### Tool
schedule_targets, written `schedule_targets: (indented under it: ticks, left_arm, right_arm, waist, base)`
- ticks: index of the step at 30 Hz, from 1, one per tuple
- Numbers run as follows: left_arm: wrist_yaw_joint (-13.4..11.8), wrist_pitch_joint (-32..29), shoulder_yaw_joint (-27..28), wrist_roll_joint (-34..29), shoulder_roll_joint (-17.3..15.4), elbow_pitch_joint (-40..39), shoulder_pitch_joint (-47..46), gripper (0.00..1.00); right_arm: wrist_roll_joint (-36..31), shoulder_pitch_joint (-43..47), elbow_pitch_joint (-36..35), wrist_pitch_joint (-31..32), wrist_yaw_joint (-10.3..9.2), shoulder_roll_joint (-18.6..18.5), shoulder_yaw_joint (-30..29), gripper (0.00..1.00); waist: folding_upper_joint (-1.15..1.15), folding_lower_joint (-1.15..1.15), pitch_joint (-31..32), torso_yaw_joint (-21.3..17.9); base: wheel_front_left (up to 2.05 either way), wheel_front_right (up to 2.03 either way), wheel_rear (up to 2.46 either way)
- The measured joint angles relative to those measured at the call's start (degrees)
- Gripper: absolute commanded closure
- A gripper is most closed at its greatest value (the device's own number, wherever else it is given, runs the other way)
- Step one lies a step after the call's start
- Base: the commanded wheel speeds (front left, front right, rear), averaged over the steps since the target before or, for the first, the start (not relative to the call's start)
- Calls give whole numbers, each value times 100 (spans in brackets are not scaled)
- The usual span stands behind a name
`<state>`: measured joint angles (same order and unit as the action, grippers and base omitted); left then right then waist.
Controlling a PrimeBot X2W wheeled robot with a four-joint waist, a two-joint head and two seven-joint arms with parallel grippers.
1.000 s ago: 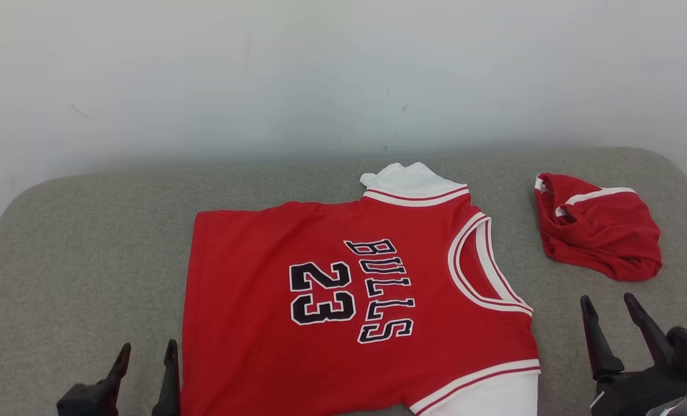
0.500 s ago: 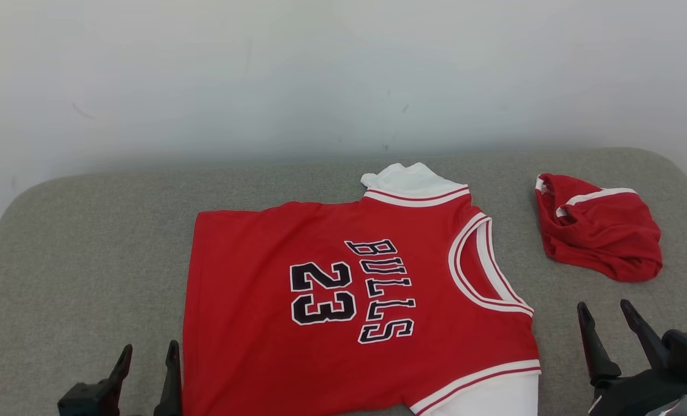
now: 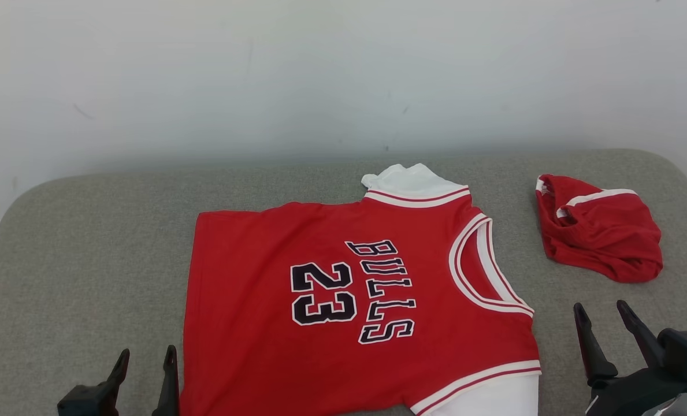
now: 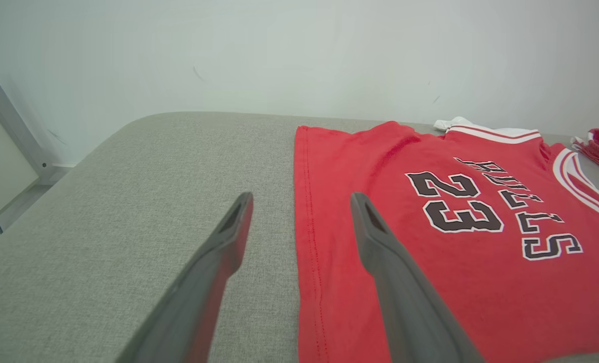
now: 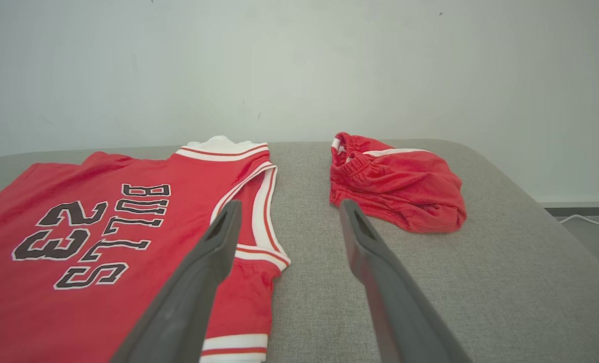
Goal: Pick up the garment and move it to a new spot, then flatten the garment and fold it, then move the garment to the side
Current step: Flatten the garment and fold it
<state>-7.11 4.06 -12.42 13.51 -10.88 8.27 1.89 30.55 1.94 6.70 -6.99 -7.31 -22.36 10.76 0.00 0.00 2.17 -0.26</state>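
the red jersey lies spread flat in the middle of the grey padded surface, print side up, with "bulls" and "23" in dark letters. its hem points to the robot's left and its white-trimmed neck to the right, and a white piece of cloth comes out at the far armhole and at the near one. the left gripper is at the near left, just beside the near corner of the hem. its two fingers are spread apart and hold nothing — in the left wrist view one finger is over the grey surface and the other over the hem edge. the right gripper is at the near right, past the neck side, also spread and empty. further right, apart from the jersey, lie crumpled red shorts. behind the surface stands a pale wall.
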Motion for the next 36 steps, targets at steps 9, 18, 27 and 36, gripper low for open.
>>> schedule_targets:
  ticks: [9,18,27,36]
  left_arm:
    - [0,-64,31,-89,7,-67,25,0]
    - [0,-171,58,-115,10,-152,25,0]
    - [0,-253,65,-140,9,-194,25,0]
    - [0,-310,68,-140,12,-224,25,0]
  right_arm:
    - [-41,35,-88,73,0,52,-25,0]
    - [-92,117,-124,147,0,92,-96,0]
    - [-151,117,-168,204,0,122,-118,0]
    - [-236,118,-223,259,0,143,-154,0]
  waist:
    - [0,0,-3,-9]
    - [0,0,-16,-8]
    - [0,0,-21,3]
    - [0,0,-31,3]
  base:
    - [0,0,0]
    - [0,0,0]
    - [0,0,0]
    - [0,0,0]
